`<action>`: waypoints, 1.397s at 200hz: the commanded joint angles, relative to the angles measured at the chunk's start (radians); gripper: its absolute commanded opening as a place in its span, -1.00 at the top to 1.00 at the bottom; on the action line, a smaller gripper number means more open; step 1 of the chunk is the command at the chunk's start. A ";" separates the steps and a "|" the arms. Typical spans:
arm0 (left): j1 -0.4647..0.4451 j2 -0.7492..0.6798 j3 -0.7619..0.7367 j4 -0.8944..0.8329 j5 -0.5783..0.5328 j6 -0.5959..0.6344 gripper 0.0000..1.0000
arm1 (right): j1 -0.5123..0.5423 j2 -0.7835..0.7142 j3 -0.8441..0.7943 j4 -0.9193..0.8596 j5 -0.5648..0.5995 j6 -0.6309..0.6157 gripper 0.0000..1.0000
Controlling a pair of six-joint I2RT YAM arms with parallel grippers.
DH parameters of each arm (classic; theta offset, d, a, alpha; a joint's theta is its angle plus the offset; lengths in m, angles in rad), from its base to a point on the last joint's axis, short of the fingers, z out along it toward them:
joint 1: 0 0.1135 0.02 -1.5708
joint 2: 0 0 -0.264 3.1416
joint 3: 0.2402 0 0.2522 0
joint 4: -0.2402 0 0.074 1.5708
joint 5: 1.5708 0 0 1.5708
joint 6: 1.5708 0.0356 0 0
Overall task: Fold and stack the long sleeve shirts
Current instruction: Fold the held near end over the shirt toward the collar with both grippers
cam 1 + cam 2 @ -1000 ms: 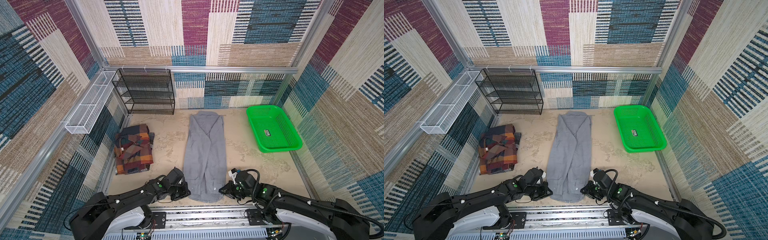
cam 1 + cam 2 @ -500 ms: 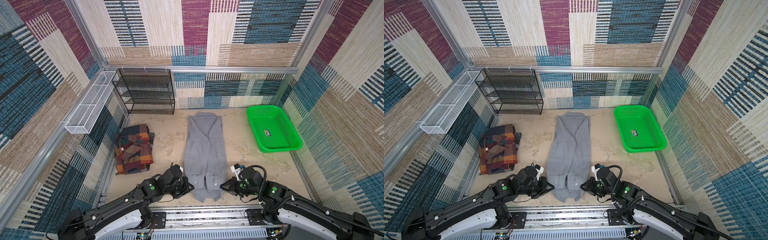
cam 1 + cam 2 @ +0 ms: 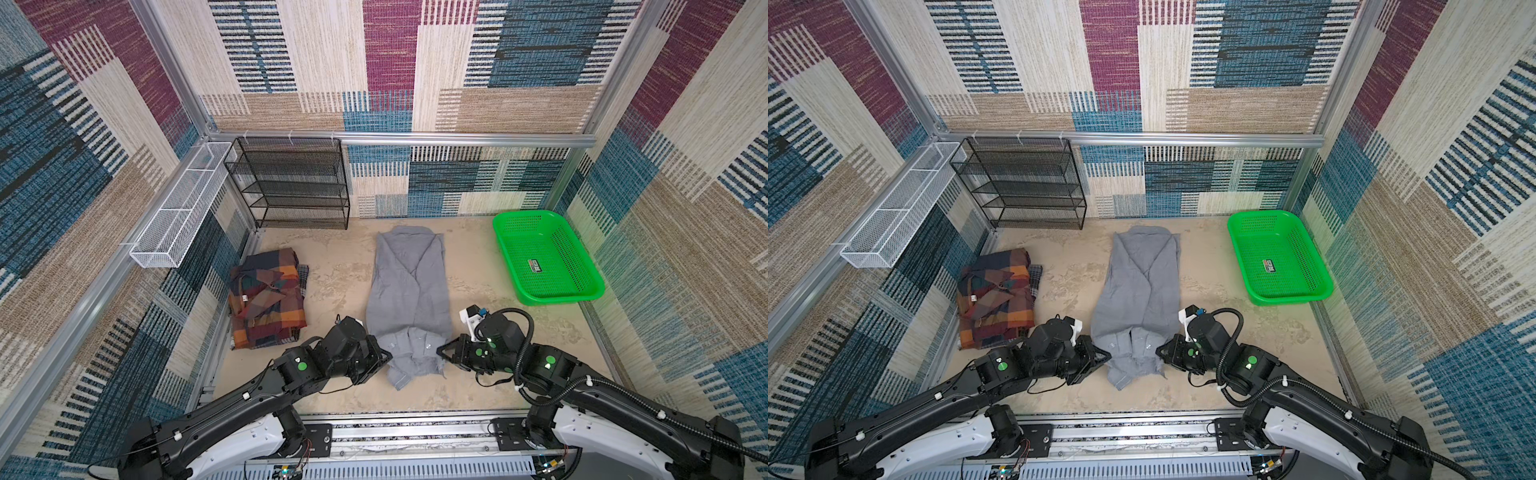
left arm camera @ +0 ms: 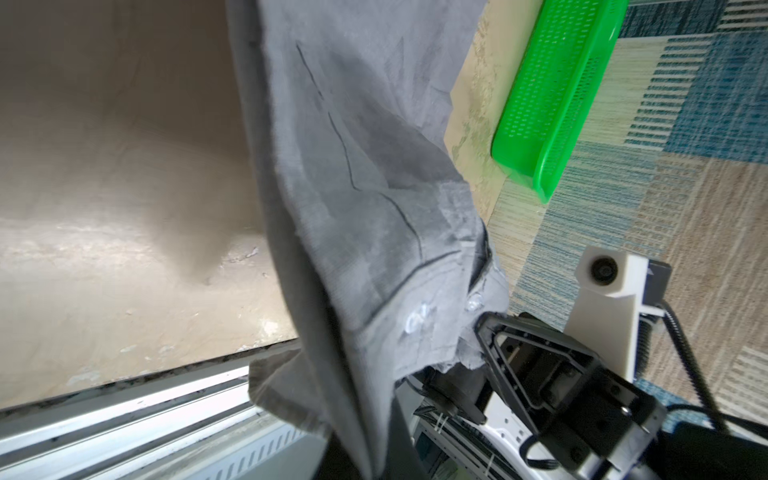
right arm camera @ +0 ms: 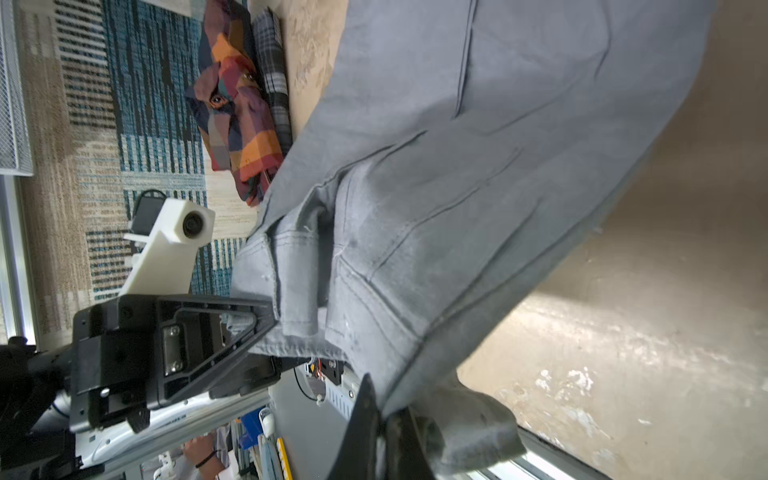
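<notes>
Since earlier, hem of gray shirt (image 3: 409, 291) is being raised; limp, light cloth is being pinched at both near corners by closed left gripper (image 3: 388, 360) and right gripper (image 3: 440, 353).

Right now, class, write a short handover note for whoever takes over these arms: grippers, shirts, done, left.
Grippers: left gripper shut on the near left corner of the gray shirt; right gripper on the near right corner.
Shirts: gray shirt lengthwise in the middle, sides folded in, near end lifted; plaid shirt folded, to its left.
Done: plaid shirt; gray shirt narrowed.
Left: fold gray shirt end over end, probably stack on plaid shirt.
</notes>
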State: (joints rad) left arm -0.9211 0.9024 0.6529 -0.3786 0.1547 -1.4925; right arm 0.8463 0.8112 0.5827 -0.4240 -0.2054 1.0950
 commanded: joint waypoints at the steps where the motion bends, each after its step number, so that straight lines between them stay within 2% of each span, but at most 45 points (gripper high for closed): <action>1: 0.016 0.035 0.051 -0.066 -0.042 -0.014 1.00 | -0.026 0.025 0.013 0.030 -0.023 -0.043 1.00; 48: 0.102 0.169 0.123 -0.105 0.026 0.024 1.00 | -0.086 0.061 0.042 0.028 -0.021 -0.091 1.00; 170: 0.261 0.359 0.242 -0.087 0.130 0.117 1.00 | -0.300 0.212 0.074 0.124 -0.182 -0.240 1.00; 279: 0.362 0.635 0.398 -0.039 0.258 0.212 1.00 | -0.427 0.408 0.139 0.202 -0.297 -0.352 1.00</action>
State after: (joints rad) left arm -0.5735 1.5005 1.0241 -0.4400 0.3698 -1.3262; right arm 0.4393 1.1858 0.7036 -0.2810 -0.4629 0.7849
